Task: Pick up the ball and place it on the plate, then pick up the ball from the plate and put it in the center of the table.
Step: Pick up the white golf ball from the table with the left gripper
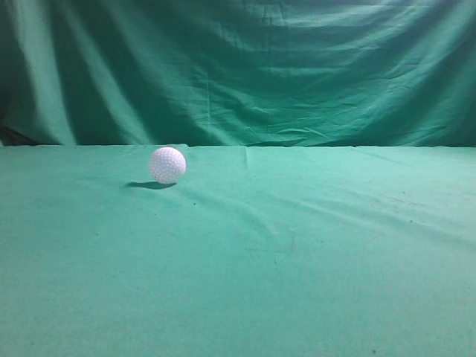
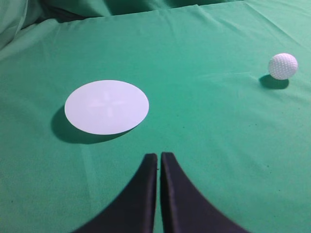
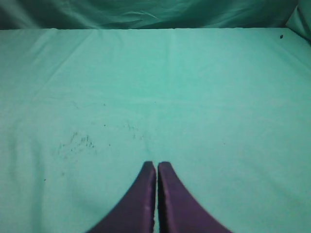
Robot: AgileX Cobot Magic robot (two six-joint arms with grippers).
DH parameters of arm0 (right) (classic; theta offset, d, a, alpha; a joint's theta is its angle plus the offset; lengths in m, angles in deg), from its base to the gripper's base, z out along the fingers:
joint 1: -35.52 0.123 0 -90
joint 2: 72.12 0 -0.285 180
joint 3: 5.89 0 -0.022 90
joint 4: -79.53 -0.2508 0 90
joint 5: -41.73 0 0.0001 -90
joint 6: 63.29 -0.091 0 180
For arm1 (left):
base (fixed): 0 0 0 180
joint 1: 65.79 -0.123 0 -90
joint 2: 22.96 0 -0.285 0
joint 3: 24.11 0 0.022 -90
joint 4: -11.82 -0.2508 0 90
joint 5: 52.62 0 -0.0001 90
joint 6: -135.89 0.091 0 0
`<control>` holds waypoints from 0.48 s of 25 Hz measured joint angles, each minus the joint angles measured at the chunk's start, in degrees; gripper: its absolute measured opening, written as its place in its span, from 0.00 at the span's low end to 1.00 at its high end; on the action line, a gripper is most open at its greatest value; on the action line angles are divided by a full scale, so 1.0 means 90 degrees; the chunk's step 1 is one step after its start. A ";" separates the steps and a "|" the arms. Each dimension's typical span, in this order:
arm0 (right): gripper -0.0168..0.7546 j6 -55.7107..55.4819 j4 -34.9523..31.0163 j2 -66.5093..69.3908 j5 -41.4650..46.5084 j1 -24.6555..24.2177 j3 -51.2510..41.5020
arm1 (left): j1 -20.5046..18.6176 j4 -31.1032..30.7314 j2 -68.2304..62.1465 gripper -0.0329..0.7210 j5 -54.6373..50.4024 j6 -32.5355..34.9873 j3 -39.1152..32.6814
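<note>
Ball (image 1: 167, 164) sits alone on the green-clothed desk (image 1: 297, 260), close to the far edge and left of the middle of that edge in the exterior view, a small shadow lying on the cloth to its left. It is white and dimpled, and nothing touches it.

In the left wrist view the same ball (image 2: 283, 66) lies toward the upper right, well apart from a flat white round plate (image 2: 107, 107) that rests on the cloth to the left, with a shadow along its lower left rim. The left tool (image 2: 159, 158) hangs above bare cloth between them, nearer the plate, its two dark fingers pressed together with only a hairline seam and nothing held.

The right wrist view shows the right tool (image 3: 156, 165) likewise closed and empty, its fingers meeting tip to tip over a stretch of cloth marked by faint dark specks (image 3: 77, 141) to the left. A dark green curtain (image 1: 238, 67) hangs in folds behind the far edge of the desk.
</note>
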 joint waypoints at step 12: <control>0.02 0.0000 0.0000 0.0000 0.0000 0.0000 0.0000 | 0.0000 0.0564 0.0000 0.04 0.0825 0.0000 0.0000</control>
